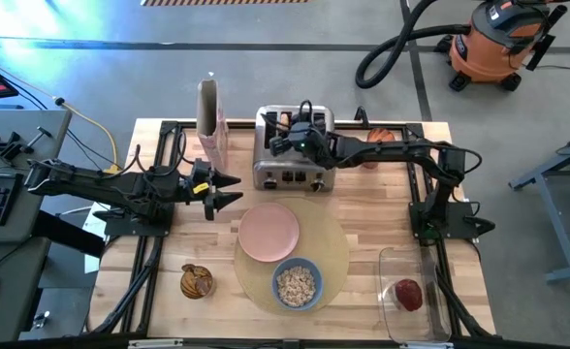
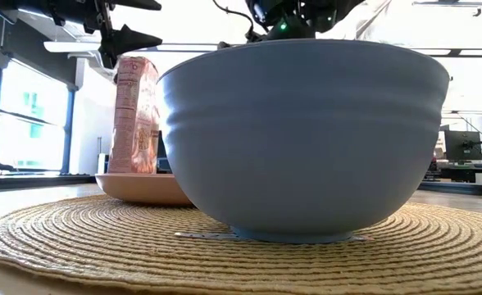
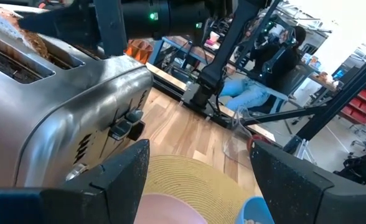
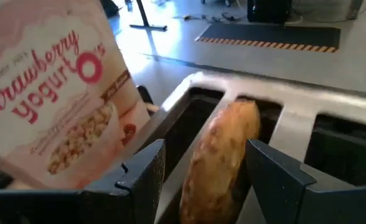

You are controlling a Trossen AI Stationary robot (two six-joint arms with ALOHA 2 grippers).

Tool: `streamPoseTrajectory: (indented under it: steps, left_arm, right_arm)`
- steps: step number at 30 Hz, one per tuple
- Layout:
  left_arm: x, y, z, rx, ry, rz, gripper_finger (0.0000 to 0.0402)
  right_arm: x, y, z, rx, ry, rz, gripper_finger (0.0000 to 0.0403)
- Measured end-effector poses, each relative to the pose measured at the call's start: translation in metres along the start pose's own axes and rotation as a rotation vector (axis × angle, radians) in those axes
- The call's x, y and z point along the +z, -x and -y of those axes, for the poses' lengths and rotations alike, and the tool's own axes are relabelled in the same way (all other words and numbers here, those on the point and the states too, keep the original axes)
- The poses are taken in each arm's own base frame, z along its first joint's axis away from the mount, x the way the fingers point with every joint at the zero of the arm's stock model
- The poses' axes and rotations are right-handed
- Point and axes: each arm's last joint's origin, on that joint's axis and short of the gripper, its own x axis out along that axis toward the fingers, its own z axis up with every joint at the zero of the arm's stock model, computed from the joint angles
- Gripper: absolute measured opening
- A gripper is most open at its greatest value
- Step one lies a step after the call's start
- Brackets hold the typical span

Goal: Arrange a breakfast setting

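Bagel half (image 4: 223, 158) stands upright in a toaster (image 1: 293, 147) slot, between the spread fingers (image 4: 281, 180) of the right tool (image 1: 287, 135), which sits released over the toaster's top at the far middle of the surface (image 1: 154, 271); in the right wrist view the fingers flank the bagel without clearly pressing it; a cereal box (image 1: 210, 124) stands just beside the toaster, on its left; the left tool (image 1: 224, 189) hangs above the surface near the toaster's front left corner, jaws apart and holding nothing, pointing toward the middle; in front of the toaster lies the round placemat (image 1: 338, 254), carrying the pink plate (image 1: 269, 232) on its far left part and the blue bowl (image 1: 297, 283) of cereal (image 1: 296, 284) at its near edge, bowl and plate just beside each other; the low view shows a thin metal piece (image 2: 204, 235) under the bowl's base, too little of it to name; a red fruit (image 1: 407, 294) rests in a clear container (image 1: 390, 267) at the near right corner; a brown striped item (image 1: 196, 281) sits on the near left of the surface, well apart from the mat; an orange cup (image 1: 379, 138) stands behind the right arm at the far right
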Motion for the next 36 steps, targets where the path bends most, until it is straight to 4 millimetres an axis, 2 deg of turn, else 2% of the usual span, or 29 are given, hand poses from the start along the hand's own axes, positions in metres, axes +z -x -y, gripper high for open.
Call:
streamPoseTrajectory:
  steps: [12, 15, 25, 30, 36]
  left_arm:
    - [0.0, -0.001, -0.004, 0.03, -0.002, -0.01, 0.0266]
    - [-0.001, -0.001, -0.005, 0.035, -0.003, -0.015, 0.0266]
    - [-0.002, -0.001, -0.005, 0.042, -0.005, -0.026, 0.0266]
    - [-0.002, -0.001, -0.005, 0.042, -0.006, -0.026, 0.0266]
    - [-0.002, -0.001, -0.005, 0.042, -0.007, -0.027, 0.0266]
  right_arm:
    - [-0.011, -0.013, 0.002, -0.029, -0.04, -0.021, 0.02]
    - [-0.011, -0.013, 0.003, -0.033, -0.055, -0.021, 0.018]
    - [-0.01, -0.014, 0.003, -0.025, -0.09, -0.027, 0.0073]
    - [-0.003, -0.013, 0.0, -0.024, -0.089, -0.034, 0.0057]
    - [0.016, -0.009, -0.002, -0.058, -0.075, -0.047, 0.0055]
